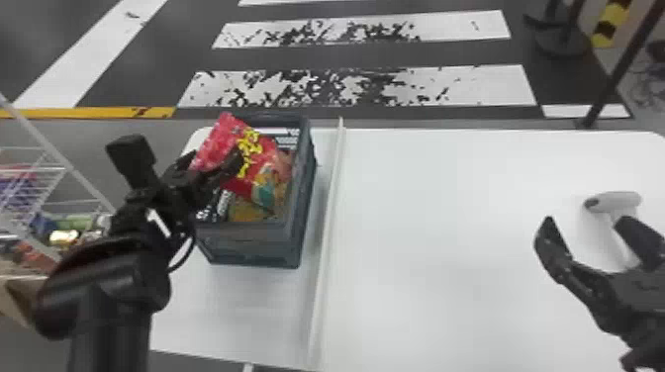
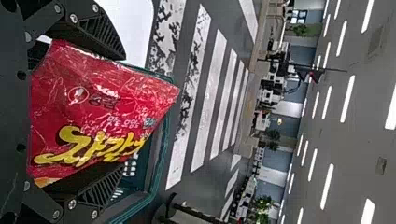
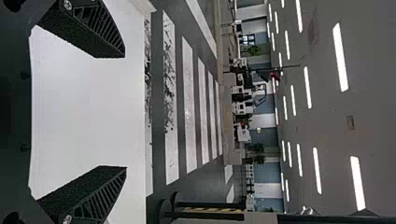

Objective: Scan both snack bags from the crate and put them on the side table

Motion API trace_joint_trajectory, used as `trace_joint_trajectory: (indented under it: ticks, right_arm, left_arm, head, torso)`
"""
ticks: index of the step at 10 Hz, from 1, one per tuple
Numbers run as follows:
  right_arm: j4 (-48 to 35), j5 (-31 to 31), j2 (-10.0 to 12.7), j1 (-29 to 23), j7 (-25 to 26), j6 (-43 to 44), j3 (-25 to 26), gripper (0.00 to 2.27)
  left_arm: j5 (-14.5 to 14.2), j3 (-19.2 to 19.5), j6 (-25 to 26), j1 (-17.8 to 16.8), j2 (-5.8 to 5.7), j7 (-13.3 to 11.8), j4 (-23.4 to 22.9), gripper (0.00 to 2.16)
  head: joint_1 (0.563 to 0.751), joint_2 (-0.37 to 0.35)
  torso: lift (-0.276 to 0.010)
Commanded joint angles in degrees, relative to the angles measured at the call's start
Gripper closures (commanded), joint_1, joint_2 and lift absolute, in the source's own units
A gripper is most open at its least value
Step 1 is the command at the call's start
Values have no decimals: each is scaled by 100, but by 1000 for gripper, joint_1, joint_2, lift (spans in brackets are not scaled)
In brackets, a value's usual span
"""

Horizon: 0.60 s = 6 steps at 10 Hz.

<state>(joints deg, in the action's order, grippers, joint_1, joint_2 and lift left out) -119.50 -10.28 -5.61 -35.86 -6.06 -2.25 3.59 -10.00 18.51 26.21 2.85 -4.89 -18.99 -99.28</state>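
I have my left claw [image 1: 213, 161] at the red snack bag [image 1: 262, 165] in the dark crate [image 1: 305, 183], left of centre in the frame. Its fingers stand wide apart with the bag between them; I can't tell whether either one touches the film. The near finger hides a strip of the bag's left part, and the crate wall cuts off my view of the bag's base. Beneath it, low in the crate, sits something orange-brown [image 1: 245, 211], too covered for me to say if it is a second bag.

The red bag lies tilted, its long axis running from upper left to lower right of the frame, upper left end over the crate's rim, yellow lettering facing up at me. In the left wrist view one corner juts beyond the fingertips.

My right claw [image 1: 586, 222] is at lower right, cut off by the frame edge, fingers apart over the white worktop [image 1: 435, 257]. One finger covers part of the pale scanner [image 1: 618, 200]. At the left edge, a wire basket [image 1: 74, 202] is cut off too
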Motion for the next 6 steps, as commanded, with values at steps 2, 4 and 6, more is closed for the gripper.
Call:
trace_joint_trajectory:
  ticks: [2,4,6]
  right_arm:
    - [-20,0,7,0,0,0,2,66]
    - [-20,0,16,0,0,-18,2,66]
    - [-29,0,16,0,0,-35,11,66]
  left_arm:
    - [-46,-14,223,172,23,-26,-469,211]
    - [-108,-23,504,208,50,-157,-759,431]
    - [-64,-23,609,225,50,-228,-856,1312]
  head:
    - [695,126]
    - [695,115]
    - [695,104]
  torso:
    - [-87]
    - [-87]
    - [-87]
